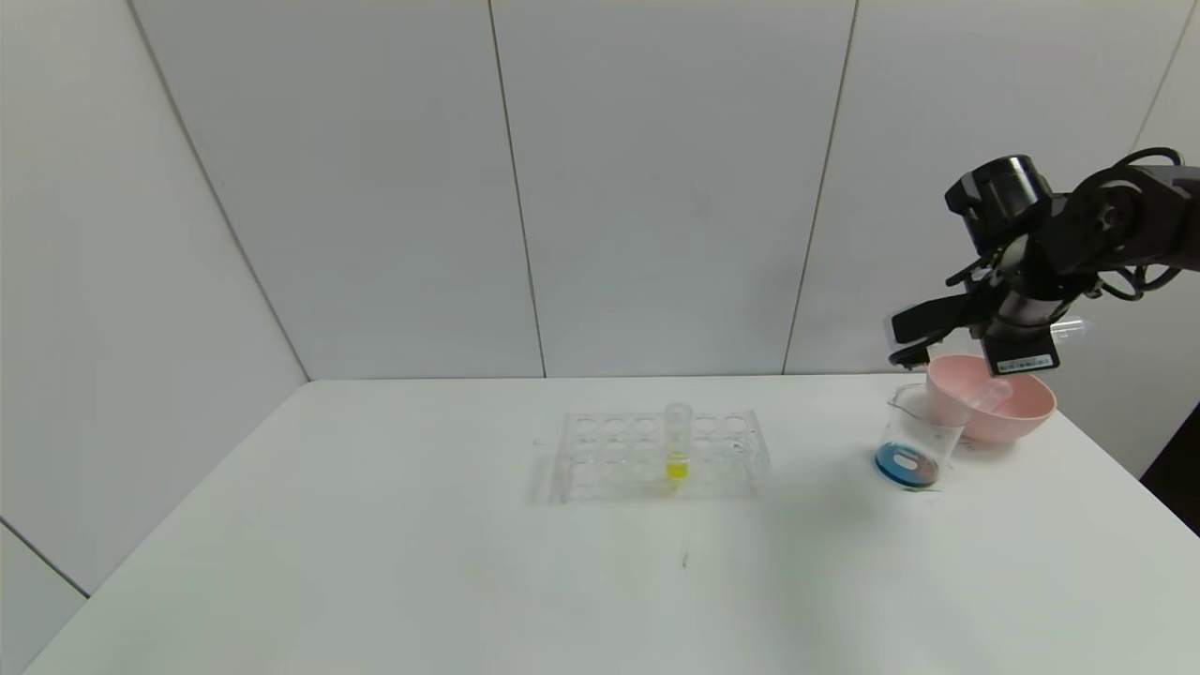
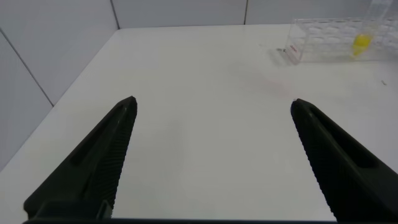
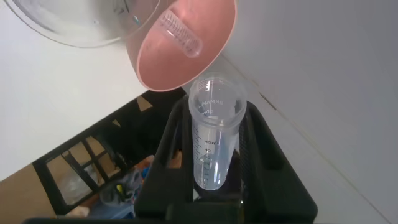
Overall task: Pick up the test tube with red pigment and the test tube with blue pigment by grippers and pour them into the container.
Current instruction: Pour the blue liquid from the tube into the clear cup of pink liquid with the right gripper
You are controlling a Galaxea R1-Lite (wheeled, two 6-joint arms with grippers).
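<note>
Head view: high, facing forward and down across the table [image 1: 375, 562].
Left wrist view: low over table; shares the tube rack [image 2: 323, 43] [image 1: 661, 455].
Right wrist view: close on pink bowl [image 3: 186, 50] [image 1: 1022, 412].

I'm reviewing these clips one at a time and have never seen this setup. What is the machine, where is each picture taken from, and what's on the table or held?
It is a two-armed robot at a white table. The wide picture comes from its head; the other two from cameras on its wrists. The right gripper has its jaws shut on an emptied clear tube, above the pink bowl, where another tube lies. Beside the bowl stands the container, holding blue and red liquid. A clear rack holds a yellow-liquid tube. The left gripper waits open above bare table.
</note>
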